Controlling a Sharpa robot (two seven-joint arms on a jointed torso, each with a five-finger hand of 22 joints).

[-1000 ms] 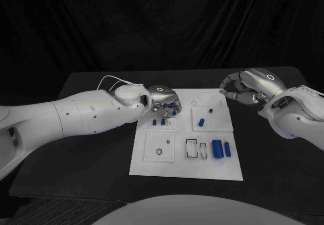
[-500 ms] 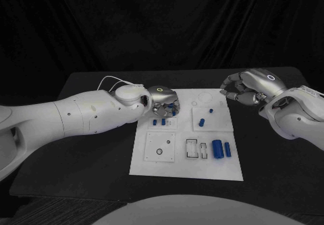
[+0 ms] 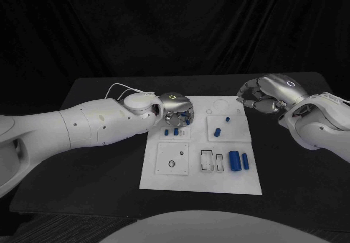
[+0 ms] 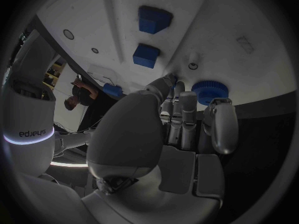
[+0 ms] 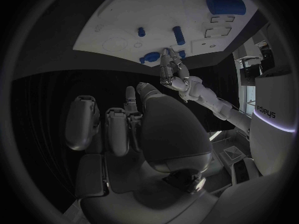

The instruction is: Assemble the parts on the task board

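The white task board (image 3: 211, 183) lies mid-table. My left hand (image 3: 177, 108) is bent down over the board's far left corner, and its fingertips (image 4: 178, 95) hold a small blue peg beside a blue toothed round part (image 4: 210, 92). A small white peg (image 4: 194, 60) and two blue blocks (image 4: 154, 19) (image 4: 147, 55) stand beyond it. My right hand (image 3: 265, 94) hovers off the board's far right corner, with its fingers curled in on nothing. In the right wrist view the left hand (image 5: 174, 72) shows at the board's (image 5: 118, 27) edge.
Two short blue pegs (image 3: 171, 131) stand in the left tile, and two more blue pieces (image 3: 227, 120) (image 3: 218, 133) in the right tile. A thick blue cylinder (image 3: 234, 160) and a thin one (image 3: 246, 161) lie beside empty slots (image 3: 208, 160). Black table surrounds the board.
My left hand's fingers have drawn in slightly on the small blue peg. The right hand has held still.
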